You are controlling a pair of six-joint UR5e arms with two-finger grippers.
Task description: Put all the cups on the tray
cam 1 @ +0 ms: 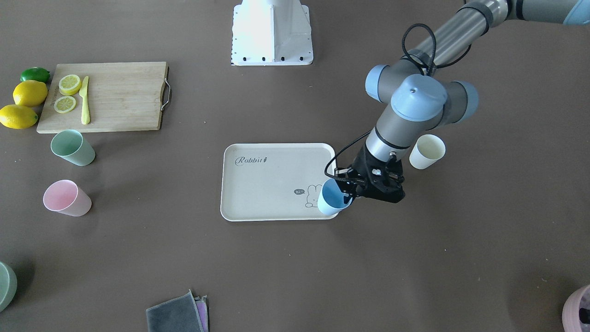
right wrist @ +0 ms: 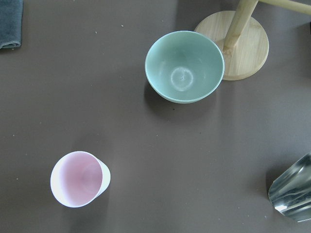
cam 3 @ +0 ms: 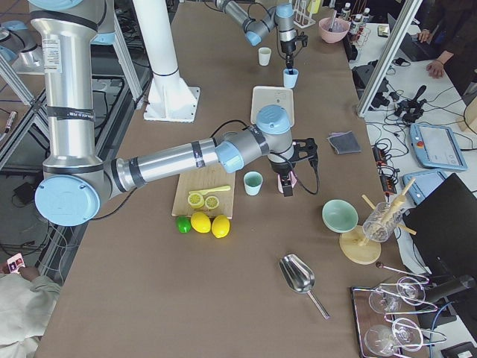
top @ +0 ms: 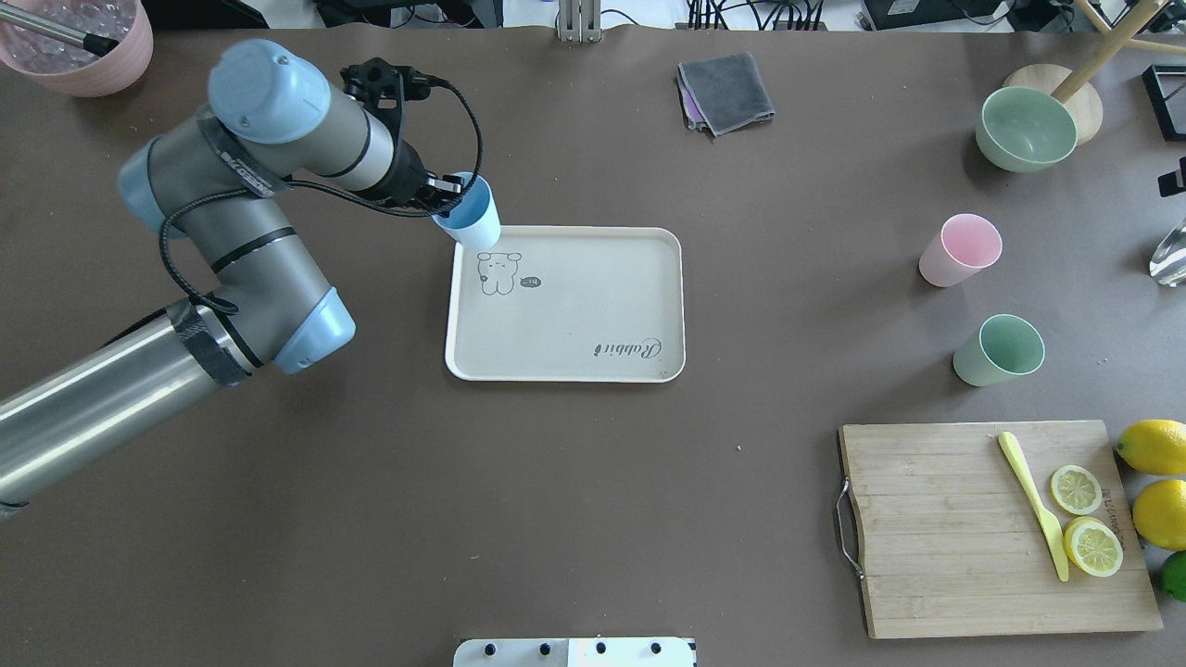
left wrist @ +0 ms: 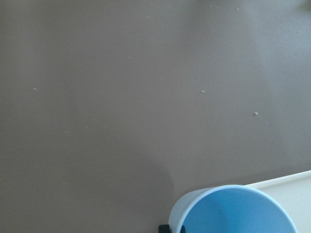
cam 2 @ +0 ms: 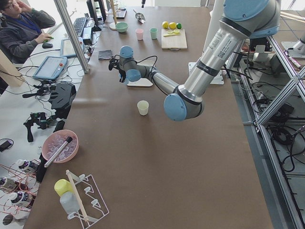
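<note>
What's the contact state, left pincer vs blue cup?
Touching. The front-facing view shows the left pincer clamped on the rim of the blue cup, which tilts at a corner of the tray.

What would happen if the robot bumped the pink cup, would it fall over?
It would probably tip easily: the pink cup is taller than wide and narrower at its base than its rim. It looks empty, so it is likely light. Lying down, its round tapered side would probably roll in a curve.
</note>
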